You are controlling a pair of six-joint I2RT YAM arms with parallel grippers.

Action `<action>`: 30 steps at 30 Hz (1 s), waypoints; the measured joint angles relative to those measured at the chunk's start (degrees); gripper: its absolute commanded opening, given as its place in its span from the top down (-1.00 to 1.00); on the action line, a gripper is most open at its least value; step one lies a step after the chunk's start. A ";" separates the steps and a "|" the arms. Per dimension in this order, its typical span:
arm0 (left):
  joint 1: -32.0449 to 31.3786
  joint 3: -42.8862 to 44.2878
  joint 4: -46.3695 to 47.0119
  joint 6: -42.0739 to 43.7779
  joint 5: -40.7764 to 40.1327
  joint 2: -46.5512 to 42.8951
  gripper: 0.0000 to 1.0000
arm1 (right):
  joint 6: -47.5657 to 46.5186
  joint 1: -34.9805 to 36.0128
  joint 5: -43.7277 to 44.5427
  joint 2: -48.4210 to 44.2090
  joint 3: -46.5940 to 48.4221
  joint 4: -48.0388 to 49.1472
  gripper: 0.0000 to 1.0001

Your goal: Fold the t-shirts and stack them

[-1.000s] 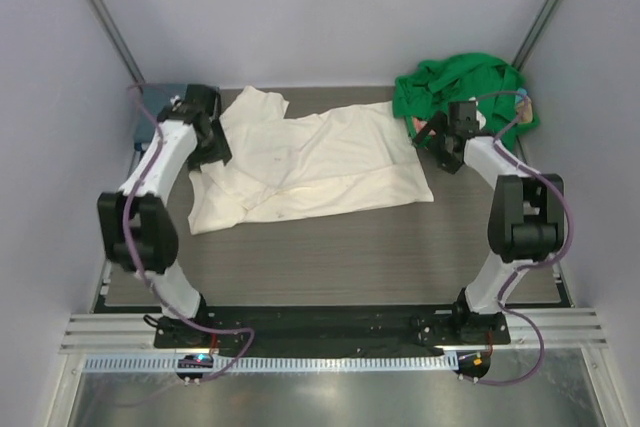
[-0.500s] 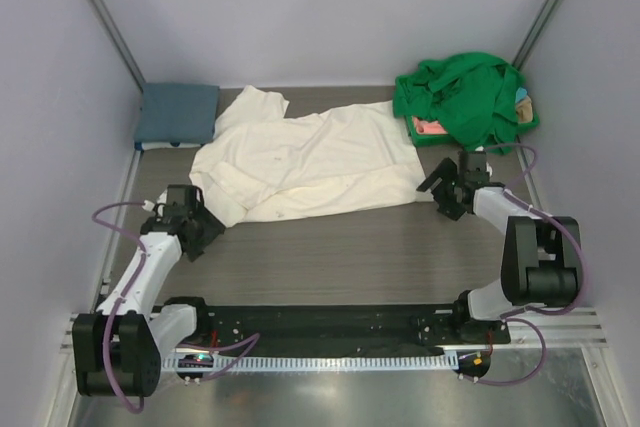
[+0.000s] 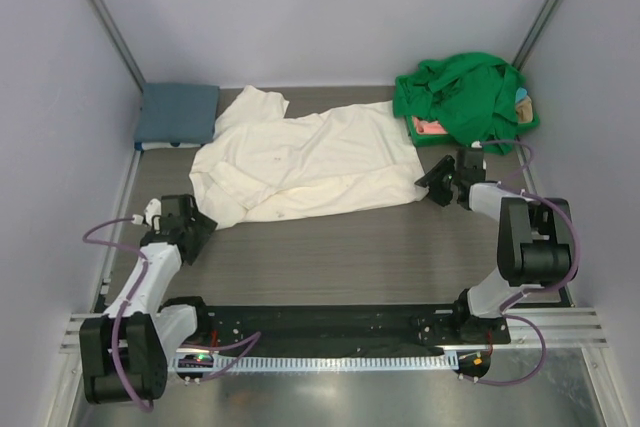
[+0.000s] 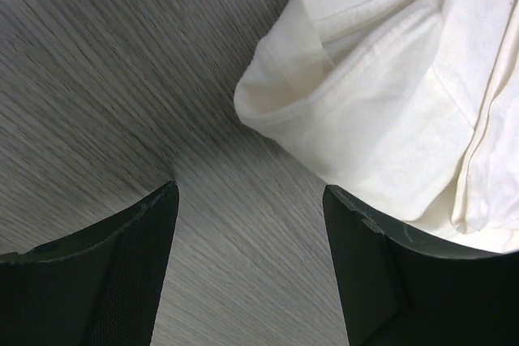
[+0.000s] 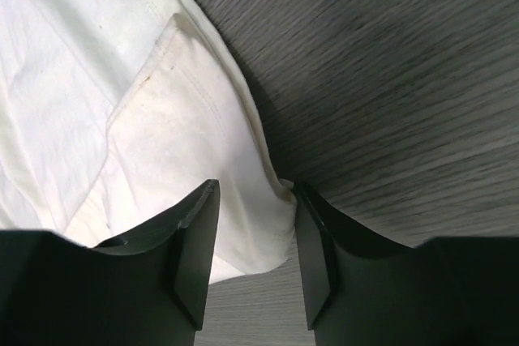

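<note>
While the large cream-white cotton t-shirt lies rumpled and unfolded across the far half of the grey wood-grain bench, the job looks barely begun. A slate-blue t-shirt sits as a neat square in the far left corner, seemingly the one folded piece and the base of a stack. Heaped in the far right corner is a bright green t-shirt with a pink one peeking from under it, both waiting to be folded.

Now the claws. The left claw sits low at the cream shirt's near left corner, jaws spread wide. Its wrist view shows bare bench between the fingers and the rolled hem just beyond, possibly brushing one finger, with nothing gripped. The right claw is at the shirt's near right corner, and its gap is narrower. Its wrist view shows the fingers straddling the stitched corner of the cloth, which lies between them, not yet pinched by the look of it.
</note>
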 measured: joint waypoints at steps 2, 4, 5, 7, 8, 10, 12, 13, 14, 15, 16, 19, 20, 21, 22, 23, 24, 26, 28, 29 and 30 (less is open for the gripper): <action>0.28 -0.22 1.25 -0.48 -0.63 0.96 -0.47 | 0.02 -0.02 -0.17 0.61 0.00 0.26 0.17; 0.63 -0.74 2.99 -1.03 -1.14 1.88 -0.46 | -0.02 -0.04 -0.33 1.01 0.00 0.50 0.29; 0.92 -0.76 4.15 -1.11 -1.25 2.12 -0.45 | 0.07 -0.04 -0.48 1.20 0.00 0.57 0.31; 1.64 -0.92 6.19 -1.27 -1.36 3.06 -0.43 | 0.04 -0.07 -0.66 1.49 0.00 0.87 0.45; 2.10 -0.90 7.37 -1.31 -1.40 3.58 -0.43 | 0.04 -0.07 -0.76 1.66 0.00 0.85 0.50; 2.78 -0.90 9.38 -1.46 -1.42 4.44 -0.40 | 0.00 -0.11 -0.76 1.99 0.00 0.94 0.75; 3.67 -0.83 10.95 -1.73 -1.42 5.55 -0.35 | 0.07 -0.11 -1.05 2.40 -0.02 1.31 0.98; 4.02 -0.72 11.76 -2.01 -1.46 6.27 -0.24 | -0.02 -0.11 -1.07 2.49 -0.02 1.49 0.97; 4.31 -0.57 12.55 -2.32 -1.51 7.04 -0.16 | 0.09 -0.11 -1.16 2.60 -0.02 1.60 0.98; 4.52 -0.46 13.40 -2.43 -1.60 7.85 -0.04 | 0.09 -0.11 -1.22 2.62 -0.02 1.70 0.98; 4.79 -0.11 14.01 -2.58 -1.60 8.79 0.43 | 0.07 -0.11 -1.25 2.62 -0.02 1.77 0.98; 5.35 0.90 16.35 -2.54 -0.70 12.83 0.93 | 0.11 -0.11 -1.29 2.64 -0.02 1.81 0.97; 5.40 1.53 16.55 -2.36 -0.26 14.05 0.97 | 0.13 -0.11 -1.27 2.64 -0.02 1.79 0.98; 5.42 2.21 16.83 -2.27 0.04 14.80 0.99 | 0.15 -0.11 -1.31 2.71 0.02 1.77 0.98; 5.44 3.23 16.68 -2.10 0.35 15.37 1.00 | 0.24 -0.11 -1.33 2.73 0.28 1.49 0.98; 5.46 4.55 16.24 -1.97 0.61 15.72 1.00 | 0.26 -0.11 -1.31 3.02 1.01 0.52 0.98; 5.53 6.25 15.61 -1.88 0.85 15.82 0.99 | 0.26 -0.11 -1.31 3.30 1.79 -0.44 0.98; 6.01 10.49 14.19 -1.38 1.62 15.54 0.99 | 0.22 -0.11 -1.27 3.74 4.02 -3.50 0.98; 7.23 15.61 12.11 -0.90 2.82 15.04 0.99 | 0.17 -0.46 -1.27 3.67 7.45 -7.39 0.98; 8.17 18.21 10.93 -0.72 3.87 14.49 0.99 | 0.11 -0.74 -1.31 3.34 9.60 -8.96 0.98; 9.55 20.96 9.73 -0.48 5.18 13.60 1.00 | 0.04 -1.22 -1.60 2.82 11.15 -10.16 0.98</action>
